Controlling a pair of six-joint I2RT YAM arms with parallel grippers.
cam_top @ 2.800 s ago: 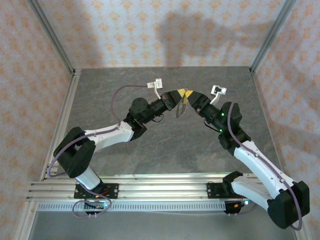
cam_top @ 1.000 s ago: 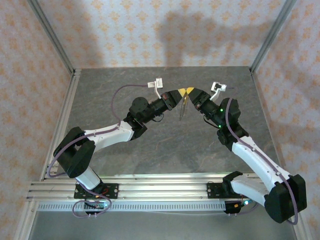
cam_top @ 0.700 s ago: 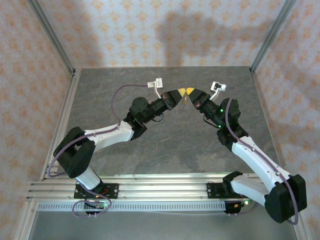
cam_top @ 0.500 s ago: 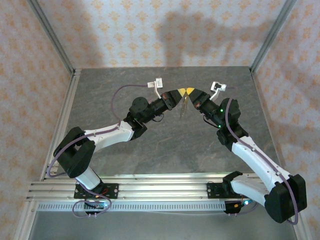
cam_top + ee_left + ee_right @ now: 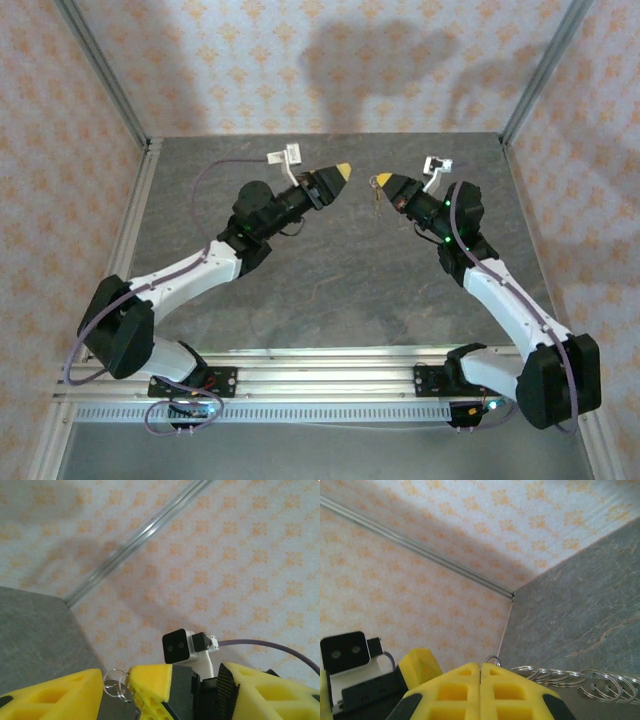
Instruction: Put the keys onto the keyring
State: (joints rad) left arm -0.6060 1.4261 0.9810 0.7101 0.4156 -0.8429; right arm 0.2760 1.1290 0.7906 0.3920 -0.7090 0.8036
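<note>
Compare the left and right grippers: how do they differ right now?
The left gripper is open, its fingers spread wide; the right gripper is shut tight. The left gripper holds nothing; the right gripper pinches the keyring at its tip, rings trailing off to one side. Shared: both have yellow tips and point at each other across a gap.

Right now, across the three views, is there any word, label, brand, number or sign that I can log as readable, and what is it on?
None readable.
The wallpaper carries a repeated orange ornament, no letters.
The yellow fingers of the right gripper, the keyring and the wrist camera housing show no print.
</note>
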